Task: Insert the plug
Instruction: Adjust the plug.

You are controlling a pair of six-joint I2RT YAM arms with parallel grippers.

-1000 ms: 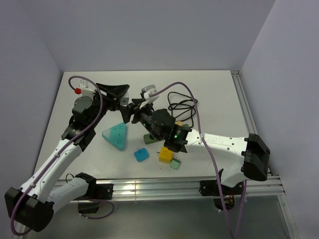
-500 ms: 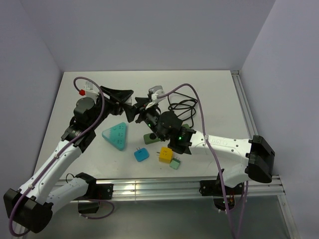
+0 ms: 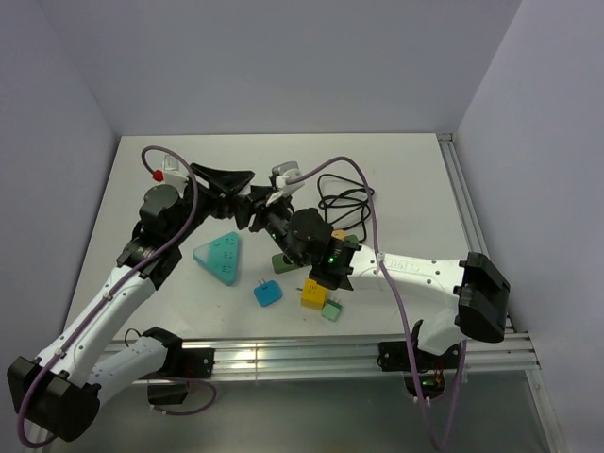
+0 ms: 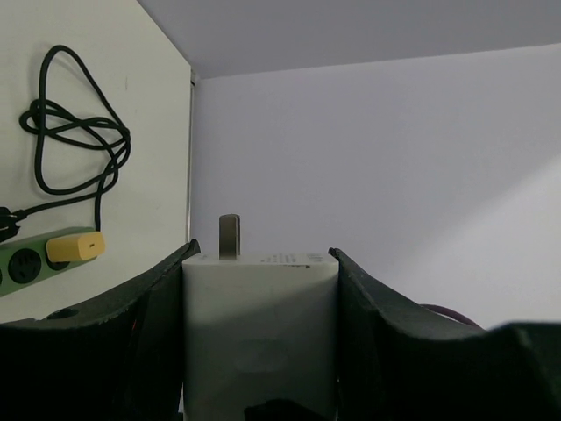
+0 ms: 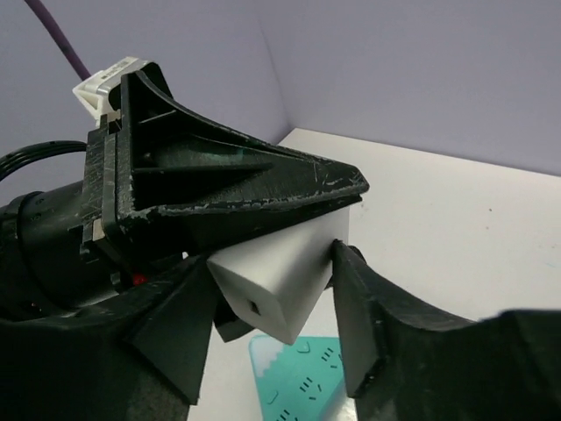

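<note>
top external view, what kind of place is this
Likely a robot lab test cell: white table boxed in by plain lavender walls, left arm and right arm on an aluminium rail, plus a teal socket block.

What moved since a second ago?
The left gripper, shut on the white plug, edged slightly right. The right arm swayed right, then came back; the right gripper still straddles the plug. The teal socket block, blue adapter, yellow adapter and black cable stayed put.

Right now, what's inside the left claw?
A white plug, pinched in the left claw, with one metal prong poking up. The claw covers its sides, so those stay hidden.
</note>
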